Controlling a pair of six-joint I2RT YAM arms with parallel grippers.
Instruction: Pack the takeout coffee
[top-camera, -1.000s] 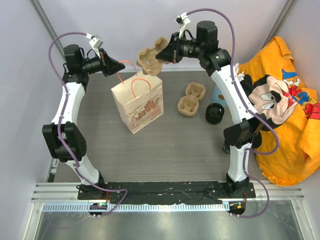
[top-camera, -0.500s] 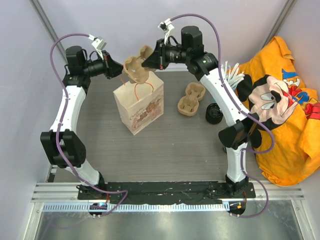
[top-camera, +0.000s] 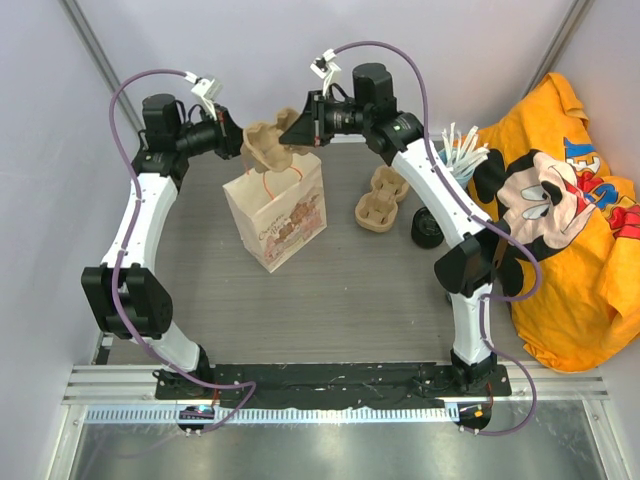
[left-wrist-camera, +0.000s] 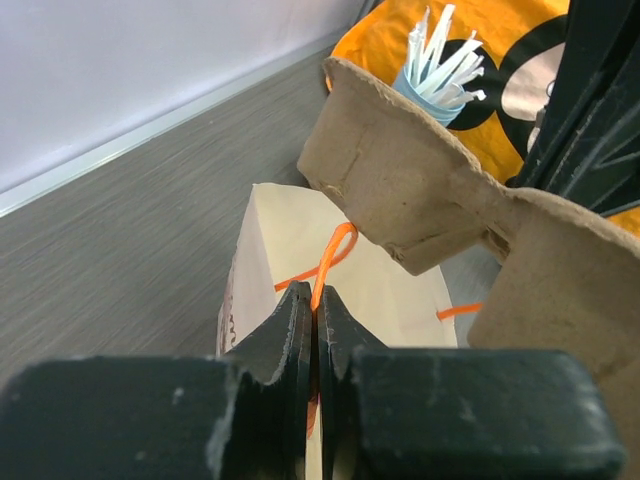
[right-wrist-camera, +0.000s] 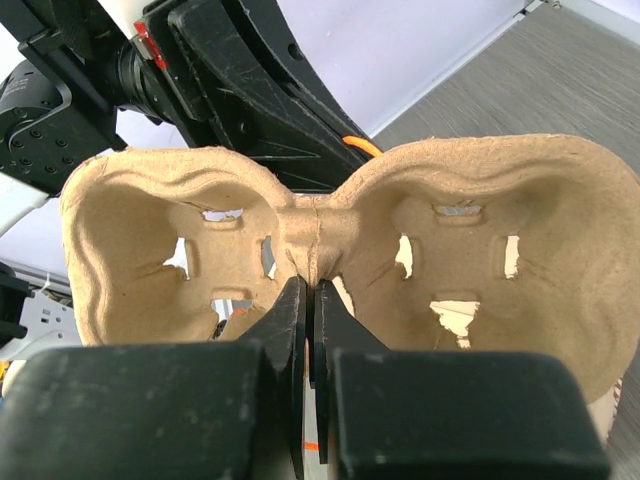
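Observation:
A brown two-well cardboard carrier (top-camera: 266, 146) hangs over the mouth of the white paper bag (top-camera: 280, 215). My right gripper (top-camera: 297, 130) is shut on the carrier's middle ridge (right-wrist-camera: 312, 250), and both wells face the right wrist camera. My left gripper (top-camera: 238, 141) is shut on the bag's orange handle (left-wrist-camera: 330, 255), with the carrier (left-wrist-camera: 400, 190) just beyond its fingers. The takeout coffee, a small black cup (top-camera: 423, 229), stands on the table right of the bag, partly hidden by my right arm.
A second cardboard carrier (top-camera: 383, 199) lies on the table between the bag and the black cup. A blue cup of white stirrers (top-camera: 457, 152) stands at the back right. An orange cartoon shirt (top-camera: 570, 220) is heaped along the right side.
The right arm has swung left with the carrier, from beyond the bag to over its mouth. The left gripper has moved in to the bag's orange handle and shut on it.

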